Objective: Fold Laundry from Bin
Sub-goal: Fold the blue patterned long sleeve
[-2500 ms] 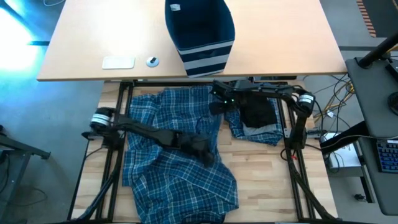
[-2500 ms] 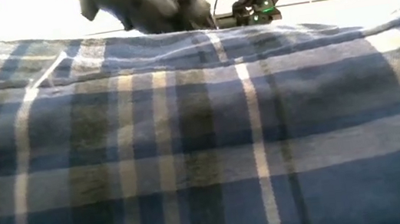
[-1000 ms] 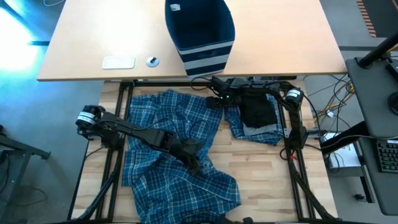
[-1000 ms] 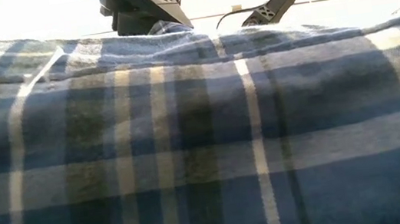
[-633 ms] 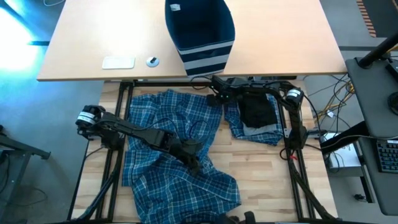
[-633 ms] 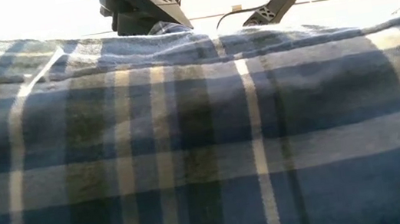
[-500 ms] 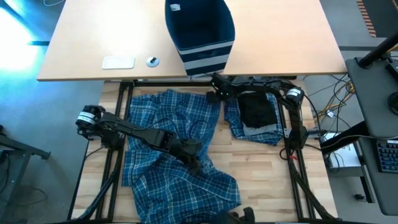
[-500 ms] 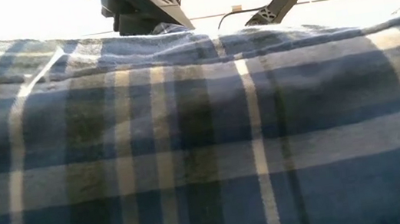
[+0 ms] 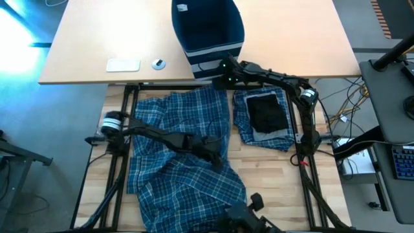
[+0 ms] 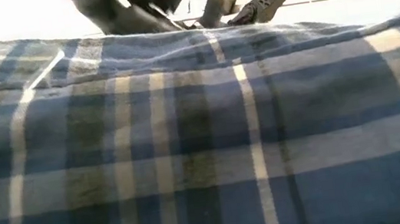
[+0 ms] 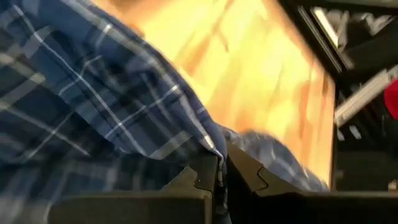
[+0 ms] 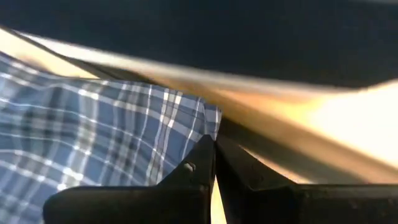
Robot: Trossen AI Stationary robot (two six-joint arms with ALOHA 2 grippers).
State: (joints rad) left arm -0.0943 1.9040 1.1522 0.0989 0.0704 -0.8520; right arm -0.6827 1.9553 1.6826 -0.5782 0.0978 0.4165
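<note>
A large blue-and-white plaid garment (image 9: 174, 149) lies spread over the wooden table and fills the low view (image 10: 204, 142). My left gripper (image 9: 217, 154) sits low at the garment's right edge, near mid-table, and is shut on the cloth. My right gripper (image 9: 226, 79) is raised at the table's far edge, just in front of the bin (image 9: 207, 29), shut on the garment's far right corner. The navy bin stands on the pale desk beyond the table. A folded plaid piece with a black piece (image 9: 266, 115) on top lies at the far right. My left gripper pinches the garment's right edge (image 11: 210, 144) between its two shut fingers. The fingers slant down toward the table's right side. The cloth around the hold is lifted off the table in loose folds. One layer or several, I cannot tell. My right gripper pinches the garment's far right corner (image 12: 210, 124) between its two fingertips, slanting down from the right. The corner is lifted off the table. The cloth slopes down from it toward the left and near sides.
A flat white thing (image 9: 123, 64) and a small round thing (image 9: 158, 63) lie on the pale desk left of the bin. Bare wood (image 9: 278, 184) shows at the table's near right. A dark object (image 9: 249, 217) stands at the near edge.
My right gripper has shut on the garment's far right corner, then risen and gone toward the far edge, drawing that corner up and out. My left gripper has gone down and toward the right and far side, staying shut; the cloth's right edge has shifted with it.
</note>
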